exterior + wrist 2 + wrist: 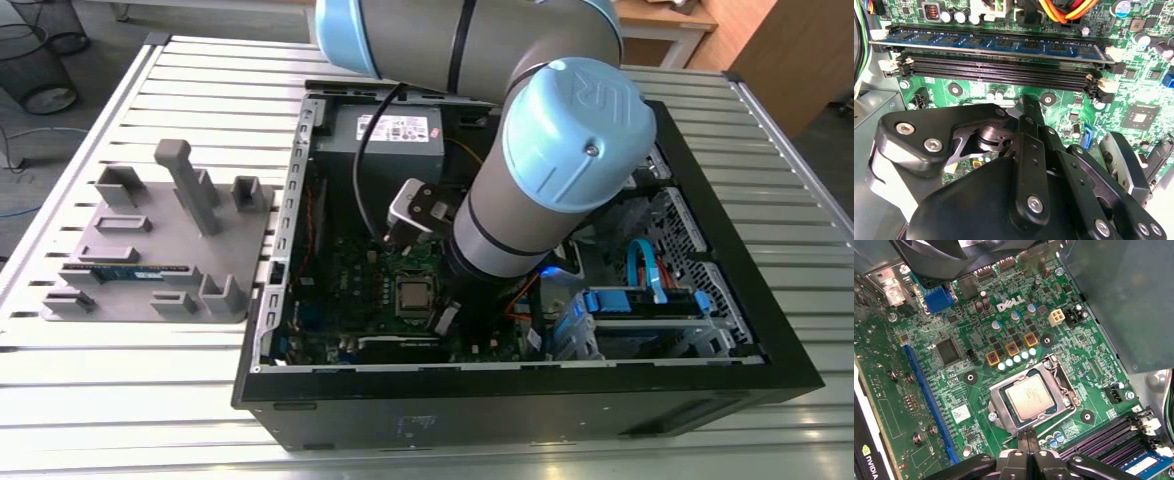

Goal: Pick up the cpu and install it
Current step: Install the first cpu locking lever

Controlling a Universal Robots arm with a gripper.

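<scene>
Tool (1028, 437) clenched on nothing, hovering just beside socket (997, 396), cpu (1030, 397) seated inside it.

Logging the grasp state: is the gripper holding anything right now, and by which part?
Nothing is held. The gripper has its fingertips together with nothing between them, at the edge of the socket, where the cpu lies flat.

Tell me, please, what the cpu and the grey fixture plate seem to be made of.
The cpu: its top is likely metal, since it is silver-grey with a dull sheen. The fixture plate: probably plastic, being a uniform matte grey with no glare, though painted metal cannot be ruled out.
</scene>
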